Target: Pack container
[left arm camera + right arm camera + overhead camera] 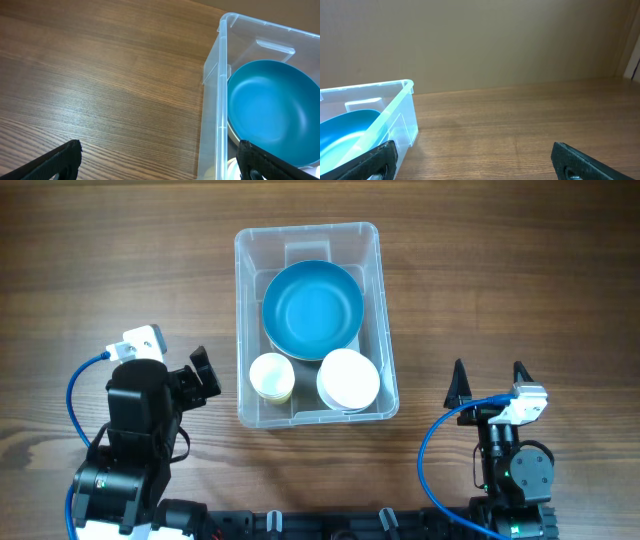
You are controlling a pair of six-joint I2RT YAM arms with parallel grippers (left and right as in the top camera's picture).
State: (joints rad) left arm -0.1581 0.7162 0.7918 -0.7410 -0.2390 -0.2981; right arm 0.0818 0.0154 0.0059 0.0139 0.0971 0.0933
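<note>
Blue bowl (312, 308), white bowl (348, 378) and cup (271, 376) sit in the container (308, 238) between the wide, empty left gripper (204, 376) and right gripper (489, 385); packing looks done.

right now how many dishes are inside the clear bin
3. A blue bowl fills the middle of the container, a cream cup sits in its near-left corner, a white bowl in its near-right corner. More may hide under the blue bowl.
</note>
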